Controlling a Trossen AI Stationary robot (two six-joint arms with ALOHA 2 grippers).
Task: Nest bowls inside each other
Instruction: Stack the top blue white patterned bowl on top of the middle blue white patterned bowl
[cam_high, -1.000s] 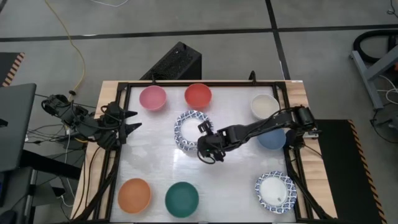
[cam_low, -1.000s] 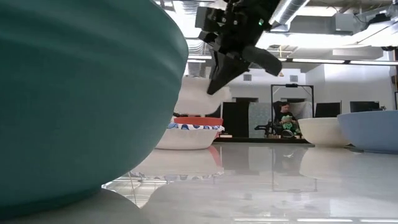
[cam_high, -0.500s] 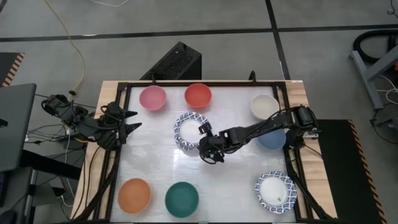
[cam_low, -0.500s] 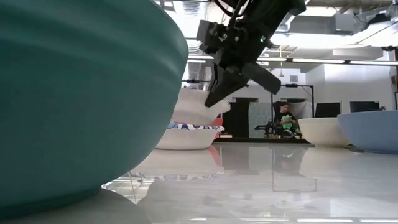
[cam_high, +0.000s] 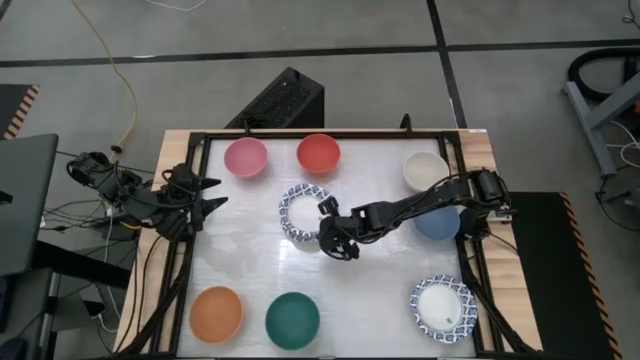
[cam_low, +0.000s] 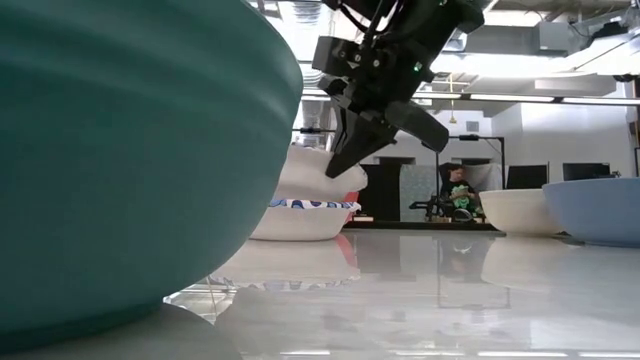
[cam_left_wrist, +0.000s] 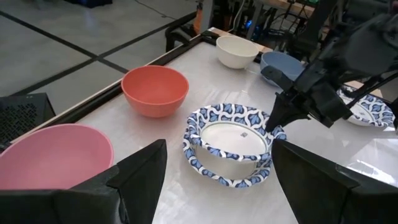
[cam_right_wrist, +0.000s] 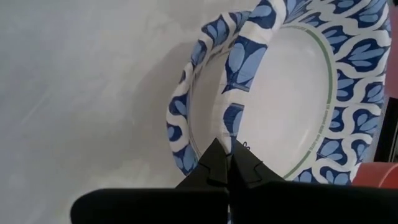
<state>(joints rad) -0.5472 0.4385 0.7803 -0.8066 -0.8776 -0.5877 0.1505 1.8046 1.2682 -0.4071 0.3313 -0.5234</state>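
While the left gripper (cam_high: 212, 195) waits open at the table's left edge, the right gripper (cam_high: 330, 237) pinches the upper blue-patterned bowl's (cam_left_wrist: 228, 138) rim, nested in another (cam_left_wrist: 211, 169).

The dark green bowl (cam_low: 120, 160) fills the low view's near side, hiding most of the table behind it.

Huge dark green bowl (cam_low: 130, 150) right up against the lens, hogging the whole left side. Behind it the right gripper (cam_low: 345, 160) comes down from the top, fingers (cam_low: 340, 158) pinched together on the rim of a white bowl (cam_low: 315, 175) tipped over a blue-patterned bowl (cam_low: 300, 215). Cream bowl (cam_low: 520, 212) and blue bowl (cam_low: 595, 210) sit far right on the glossy worktop (cam_low: 430, 290). A person (cam_low: 460, 195) sits way back in the room.
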